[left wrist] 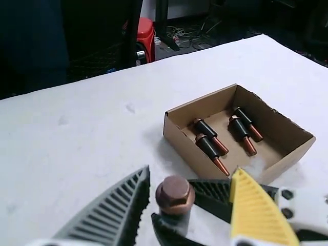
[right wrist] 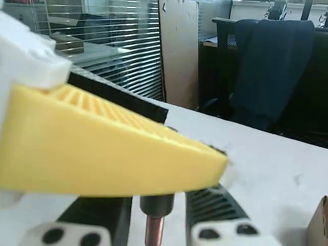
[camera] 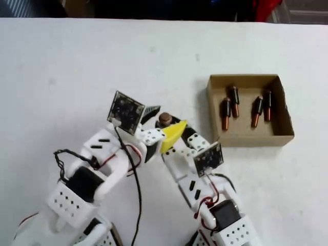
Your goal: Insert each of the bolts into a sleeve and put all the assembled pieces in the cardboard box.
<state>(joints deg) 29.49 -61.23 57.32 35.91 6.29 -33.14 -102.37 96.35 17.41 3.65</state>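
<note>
A copper bolt head (camera: pixel 165 119) shows between both grippers at mid-table. It sits in a black sleeve (right wrist: pixel 156 204), and the bolt's copper tip (right wrist: pixel 153 231) sticks out beneath. My right gripper (camera: pixel 171 128), with two black fingers, is shut on the sleeve. My left gripper (left wrist: pixel 171 184) stands open around the piece, its grey finger (left wrist: pixel 110 212) and its yellow finger close on either side of the bolt head (left wrist: pixel 174 193). The cardboard box (camera: pixel 243 78) to the right holds several assembled pieces (camera: pixel 229 107).
The two arms meet in front of the box's near left corner, and cables (camera: pixel 134 174) trail along the left arm. The table (camera: pixel 77 66) is white. Behind its far edge there is a red object (left wrist: pixel 144 32) and a dark chair (right wrist: pixel 271 66).
</note>
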